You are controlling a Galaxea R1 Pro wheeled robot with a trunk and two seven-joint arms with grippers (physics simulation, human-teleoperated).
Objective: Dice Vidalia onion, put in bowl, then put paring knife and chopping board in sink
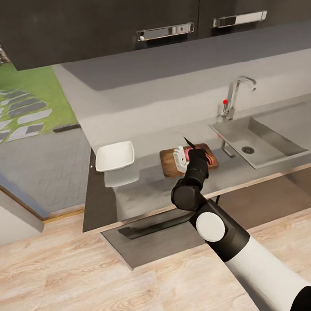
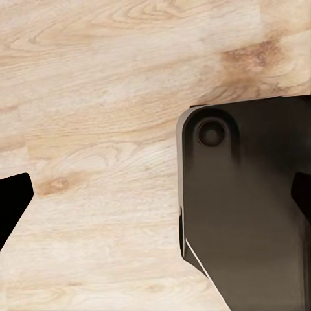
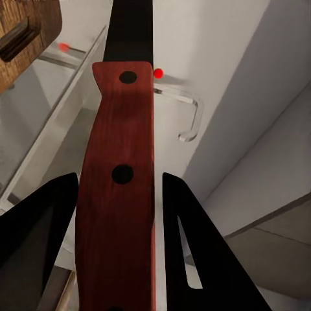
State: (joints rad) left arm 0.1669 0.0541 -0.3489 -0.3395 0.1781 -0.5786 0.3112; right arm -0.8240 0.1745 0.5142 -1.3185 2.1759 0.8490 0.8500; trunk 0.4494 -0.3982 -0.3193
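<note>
My right hand (image 1: pixel 194 155) hangs over the chopping board (image 1: pixel 170 163), and it is pinching the paring knife (image 1: pixel 190 143). In my right wrist view the two dark fingers (image 3: pixel 39 227) sit on either side of the knife's reddish riveted handle, with the dark blade running away from the hand to the top edge of the view. In the head view the blade tip pokes up and toward the far wall above my wrist.

The board lies on the grey counter (image 1: pixel 146 192) between the white square bowl (image 1: pixel 115 156) at its left and the sink (image 1: pixel 273 137) at its right. A pinkish-red bit of the Vidalia onion (image 1: pixel 187 155) shows on the board just beside my hand, mostly hidden by my wrist; a small white object stands next to it, which I cannot identify. The sink basin has its round dark drain near its left end, and the tap (image 1: pixel 234 95) with the red knob rises at its far left corner.

My left hand (image 2: pixel 155 194) points down at the pale wooden floor (image 2: pixel 97 97), fingers spread wide and holding nothing.
</note>
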